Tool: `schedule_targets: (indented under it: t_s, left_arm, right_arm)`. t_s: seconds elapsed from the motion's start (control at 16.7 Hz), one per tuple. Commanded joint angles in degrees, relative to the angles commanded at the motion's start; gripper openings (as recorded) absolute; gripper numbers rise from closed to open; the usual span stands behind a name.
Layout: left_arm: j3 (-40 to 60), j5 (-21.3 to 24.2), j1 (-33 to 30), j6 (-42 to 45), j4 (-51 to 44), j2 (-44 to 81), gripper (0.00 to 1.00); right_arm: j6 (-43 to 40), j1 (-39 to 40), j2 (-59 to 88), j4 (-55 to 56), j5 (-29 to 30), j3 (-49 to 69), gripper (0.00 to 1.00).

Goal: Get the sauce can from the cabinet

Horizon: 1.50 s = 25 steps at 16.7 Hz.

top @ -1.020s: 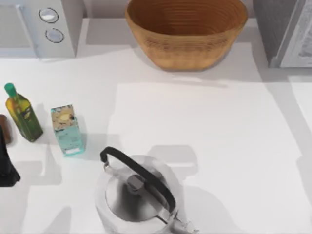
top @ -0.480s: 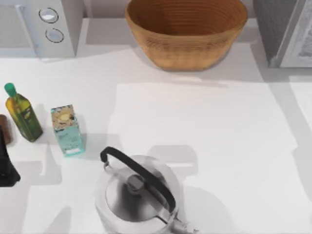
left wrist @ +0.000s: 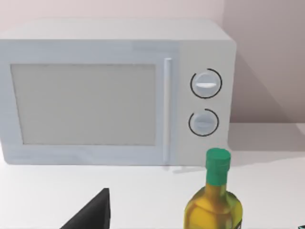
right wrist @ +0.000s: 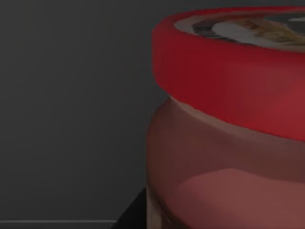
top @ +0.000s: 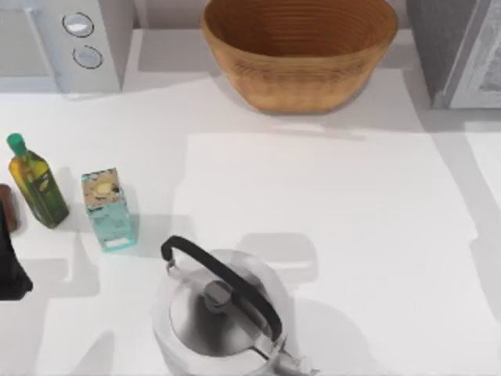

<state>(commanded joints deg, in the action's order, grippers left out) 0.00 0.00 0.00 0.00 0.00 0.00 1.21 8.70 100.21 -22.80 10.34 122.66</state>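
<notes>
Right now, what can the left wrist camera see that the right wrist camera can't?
The left wrist view has the white microwave with two dials, and in front of it the green-capped oil bottle on the white table. The right wrist view has the sauce can very close, with its red top and red-orange side, against a dark grey wall. They share nothing I can make out.

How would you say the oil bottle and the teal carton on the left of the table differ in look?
The oil bottle is round, yellow-green, with a narrow neck and green cap; the teal carton is boxy and flat-topped with a pale label. The bottle looks taller than the carton. Both stand upright, side by side.
</notes>
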Motion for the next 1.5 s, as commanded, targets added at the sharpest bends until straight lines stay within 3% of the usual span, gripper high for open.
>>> schedule_targets:
  t_s: [0.24, 0.3, 0.9, 1.5]
  left_arm:
    - [0.0, 0.0, 0.0, 0.0, 0.0, 0.0, 1.0]
    - [0.0, 0.0, 0.0, 0.0, 0.0, 0.0, 1.0]
    - [0.0, 0.0, 0.0, 0.0, 0.0, 0.0, 1.0]
    - [0.0, 0.0, 0.0, 0.0, 0.0, 0.0, 1.0]
  right_arm:
    - [0.0, 0.0, 0.0, 0.0, 0.0, 0.0, 0.02]
    - [0.0, 0.0, 0.0, 0.0, 0.0, 0.0, 0.0]
    - [0.1, 0.58, -0.97, -0.87, 0.35, -0.14, 0.0]
    - [0.15, 9.98, -22.92, -20.56, 9.49, -2.48, 0.0]
